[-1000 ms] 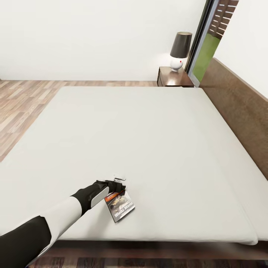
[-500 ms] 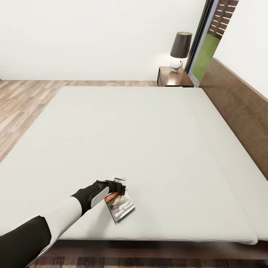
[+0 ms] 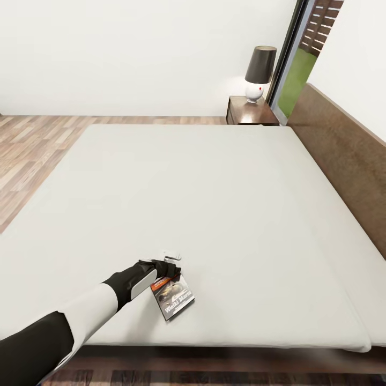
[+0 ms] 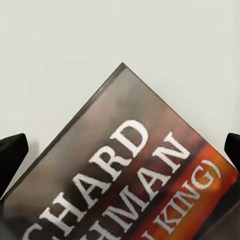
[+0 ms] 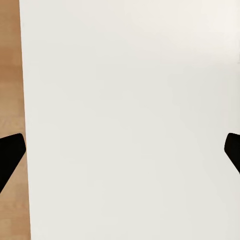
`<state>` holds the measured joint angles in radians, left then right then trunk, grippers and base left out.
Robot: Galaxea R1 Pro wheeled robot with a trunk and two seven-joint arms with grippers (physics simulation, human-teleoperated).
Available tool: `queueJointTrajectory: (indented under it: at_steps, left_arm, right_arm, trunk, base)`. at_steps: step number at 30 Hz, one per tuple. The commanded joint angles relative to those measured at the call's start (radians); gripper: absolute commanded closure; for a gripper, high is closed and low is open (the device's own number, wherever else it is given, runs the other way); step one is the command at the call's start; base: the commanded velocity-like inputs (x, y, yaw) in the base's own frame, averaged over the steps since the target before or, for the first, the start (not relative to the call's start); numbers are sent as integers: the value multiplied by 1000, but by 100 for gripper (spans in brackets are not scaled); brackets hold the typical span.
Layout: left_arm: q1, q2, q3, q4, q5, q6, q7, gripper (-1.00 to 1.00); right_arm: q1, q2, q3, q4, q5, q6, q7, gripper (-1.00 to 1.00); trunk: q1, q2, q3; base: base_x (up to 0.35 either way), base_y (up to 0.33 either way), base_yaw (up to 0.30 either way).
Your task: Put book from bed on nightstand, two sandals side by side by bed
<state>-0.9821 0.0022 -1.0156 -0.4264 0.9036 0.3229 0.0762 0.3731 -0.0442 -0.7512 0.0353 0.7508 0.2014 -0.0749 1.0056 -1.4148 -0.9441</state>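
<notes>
One thin dark paperback book (image 3: 172,296), one pale grey bed (image 3: 214,203), one dark brown wooden nightstand (image 3: 249,111), one black-shaded white lamp (image 3: 259,72).

White walls (image 3: 134,53) enclosed the room, above a floor (image 3: 32,155) of light wood planks. In the far corner stood a white-based lamp (image 3: 259,72) with a dark shade, beside a tall window (image 3: 298,69) showing green outside.

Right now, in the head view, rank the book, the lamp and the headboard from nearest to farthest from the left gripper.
1. The book: at the left gripper, on the mattress near the bed's front edge.
2. The headboard: along the bed's right side.
3. The lamp: on the nightstand beyond the far corner.
</notes>
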Motion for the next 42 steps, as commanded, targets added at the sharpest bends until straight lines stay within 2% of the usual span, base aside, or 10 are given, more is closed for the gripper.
queueJointTrajectory:
  at_steps: [1,20,24,42]
  left_arm:
    - [0,1,-6,-1,29,4,5,-100]
    - [0,1,-6,-1,29,2,5,-100]
    - [0,1,-6,0,29,2,5,-100]
    - [0,1,-6,-1,29,2,5,-100]
  right_arm:
    - [0,0,-8,1,10,1,-4,-100]
    - [0,0,-3,1,9,1,-3,-100]
    - [0,0,2,1,9,1,-4,-100]
    - [0,0,5,1,9,1,-4,-100]
  trunk:
    - [0,0,-1]
    - [0,0,-1]
    - [16,-28,-13]
    - [16,-28,-13]
  base:
    - [0,0,0]
    - [0,0,0]
    - [0,0,0]
    - [0,0,0]
